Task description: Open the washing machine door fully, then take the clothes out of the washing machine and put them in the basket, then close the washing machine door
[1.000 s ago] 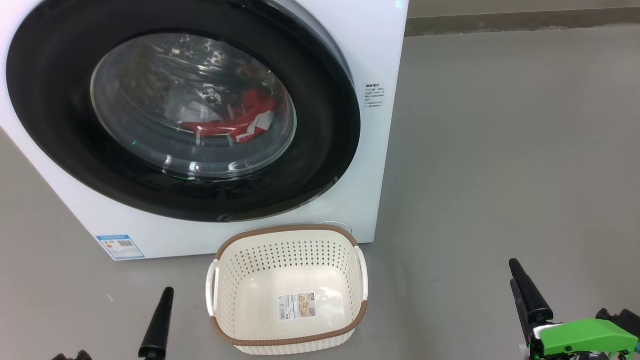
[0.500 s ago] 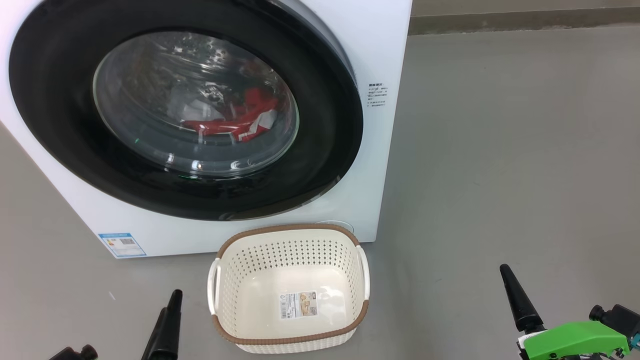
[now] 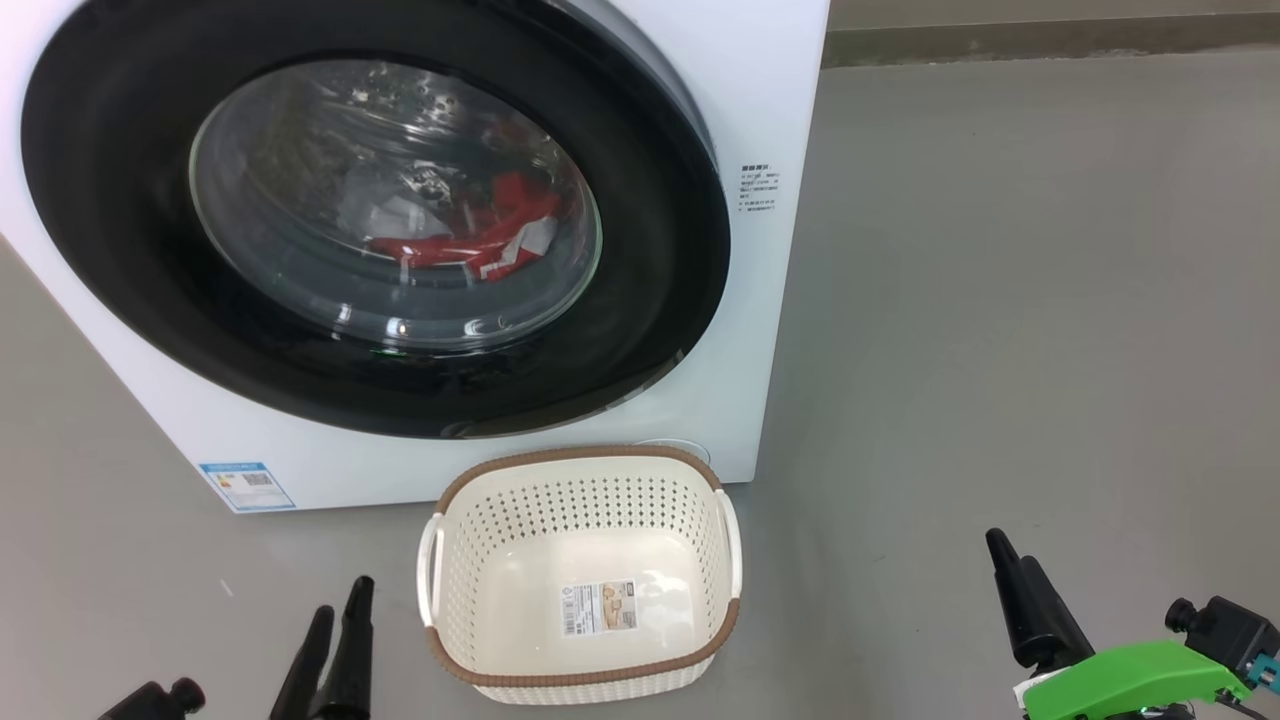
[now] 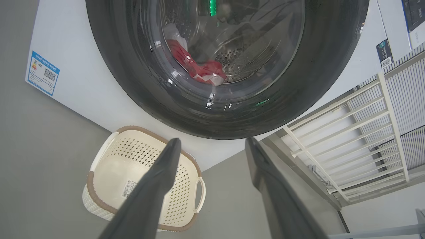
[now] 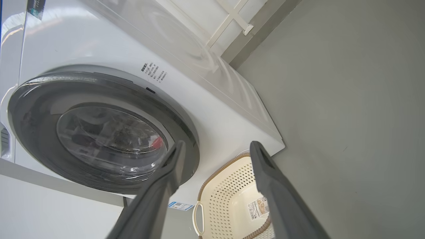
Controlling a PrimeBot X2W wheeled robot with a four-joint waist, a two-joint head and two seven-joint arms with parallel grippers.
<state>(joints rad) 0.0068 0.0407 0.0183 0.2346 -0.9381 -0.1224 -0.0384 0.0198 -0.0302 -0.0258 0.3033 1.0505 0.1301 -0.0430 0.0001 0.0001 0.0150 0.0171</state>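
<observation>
Left pincer (image 4: 213, 142) and right pincer (image 5: 217, 144) hang released, empty, facing the shut washing machine door (image 3: 300, 200); the basket (image 3: 580, 455) sits nearer, ready for clothes (image 3: 470, 238).

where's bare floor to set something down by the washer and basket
Widest bare floor: right of the washing machine and basket, ahead of the right gripper. A smaller patch lies left of the basket, by the left gripper. Crowded: the gap between basket and machine.

place: bare laundry or test room | signs: white washing machine (image 3: 760, 330), plain grey floor (image 3: 1000, 300), white slatted rack (image 4: 393, 126)
</observation>
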